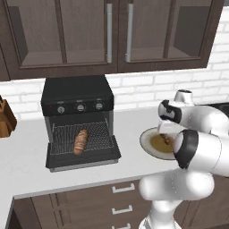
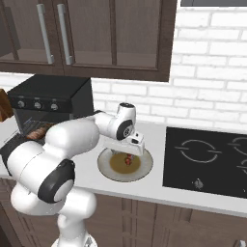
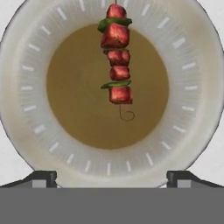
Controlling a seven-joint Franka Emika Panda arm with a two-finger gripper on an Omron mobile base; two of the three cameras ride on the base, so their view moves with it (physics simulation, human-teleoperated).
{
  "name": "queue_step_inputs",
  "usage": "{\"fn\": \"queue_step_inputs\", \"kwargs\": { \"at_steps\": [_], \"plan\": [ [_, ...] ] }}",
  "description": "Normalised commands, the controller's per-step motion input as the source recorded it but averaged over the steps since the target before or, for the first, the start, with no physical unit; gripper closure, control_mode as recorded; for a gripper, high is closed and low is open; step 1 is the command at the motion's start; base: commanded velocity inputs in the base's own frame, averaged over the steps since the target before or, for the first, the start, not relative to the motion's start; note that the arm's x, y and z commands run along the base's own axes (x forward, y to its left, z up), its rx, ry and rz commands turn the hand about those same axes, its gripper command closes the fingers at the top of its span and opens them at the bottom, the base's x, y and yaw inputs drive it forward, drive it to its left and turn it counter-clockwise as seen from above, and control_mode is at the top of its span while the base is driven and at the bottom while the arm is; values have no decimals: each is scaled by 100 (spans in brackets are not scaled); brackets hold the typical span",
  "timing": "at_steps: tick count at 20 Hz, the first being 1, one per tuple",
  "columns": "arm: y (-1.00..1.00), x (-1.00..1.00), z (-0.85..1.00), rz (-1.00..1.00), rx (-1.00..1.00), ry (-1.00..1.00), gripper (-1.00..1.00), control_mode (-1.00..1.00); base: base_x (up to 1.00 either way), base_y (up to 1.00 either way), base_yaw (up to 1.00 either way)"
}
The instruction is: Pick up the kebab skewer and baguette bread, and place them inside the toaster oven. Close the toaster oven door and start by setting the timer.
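The kebab skewer, red meat chunks with green bits, lies on a white plate with a brown centre. My gripper hangs straight above that plate, open, with nothing between its fingertips. From the base views, the gripper hovers just over the skewer and the plate. The black toaster oven stands to the left with its door folded down flat. The baguette bread lies on the wire rack inside.
A brown knife block stands at the counter's far left. A black cooktop lies to the right of the plate. Dark wall cabinets hang above the oven. The counter's front edge runs close below the plate.
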Motion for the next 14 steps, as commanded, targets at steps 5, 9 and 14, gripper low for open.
{"fn": "queue_step_inputs", "kwargs": {
  "at_steps": [5, 9, 14],
  "plan": [
    [0, 49, -36, 5, 3, 0, -100, -100, 0, 0, 0],
    [0, 16, -50, 4, 0, 0, -100, -100, 0, 0, 0],
    [-2, 1, -37, 3, 0, -1, -100, -100, 0, 0, 0]
  ]
}}
